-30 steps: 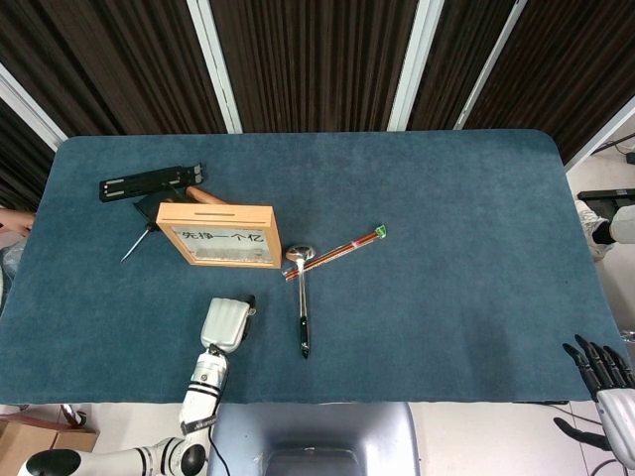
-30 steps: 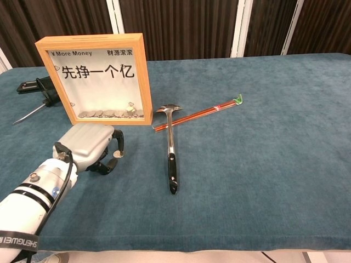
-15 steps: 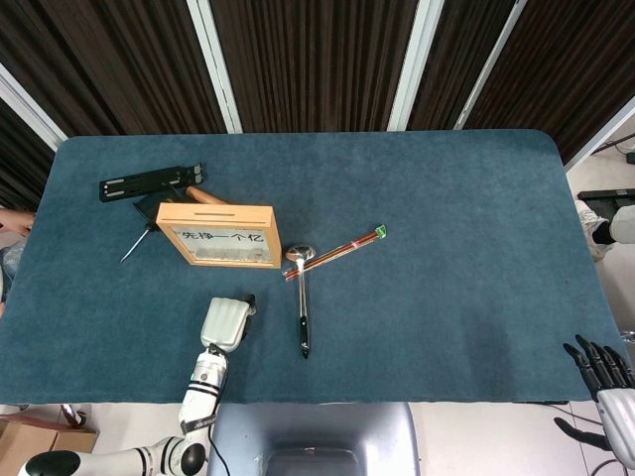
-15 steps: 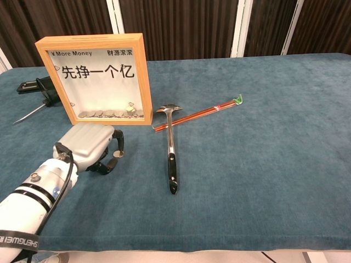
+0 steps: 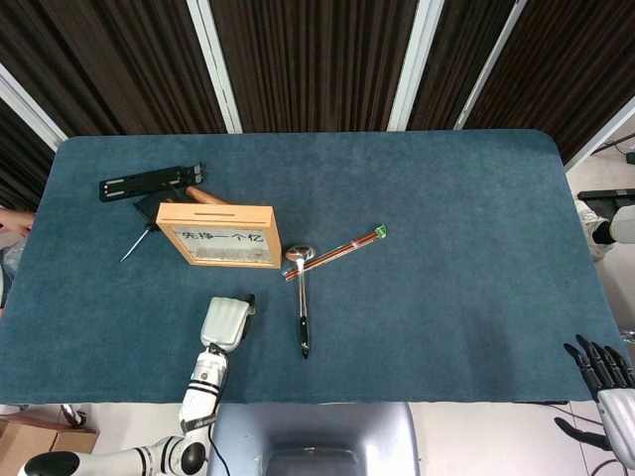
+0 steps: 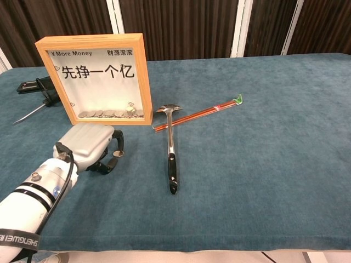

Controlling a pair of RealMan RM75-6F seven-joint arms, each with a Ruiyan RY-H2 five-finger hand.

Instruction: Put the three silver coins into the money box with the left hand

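The wooden money box (image 5: 220, 235) (image 6: 98, 76) stands upright at the table's left, with several silver coins (image 6: 107, 114) lying along the bottom behind its window. My left hand (image 5: 226, 322) (image 6: 90, 143) rests on the cloth just in front of the box, fingers curled down. A small silver coin (image 6: 117, 154) shows between its fingertips at the table surface. No other loose coins are visible. My right hand (image 5: 603, 372) hangs off the table's near right corner with its fingers spread and nothing in it.
A metal ladle (image 5: 302, 297) (image 6: 171, 148) lies right of my left hand, its bowl crossing red chopsticks (image 5: 337, 250) (image 6: 200, 113). Behind and left of the box are a black stand (image 5: 149, 183) (image 6: 33, 86) and a screwdriver (image 5: 137, 241) (image 6: 32, 113).
The left hand's fingertips and the coin have stayed where they were; nothing has moved.
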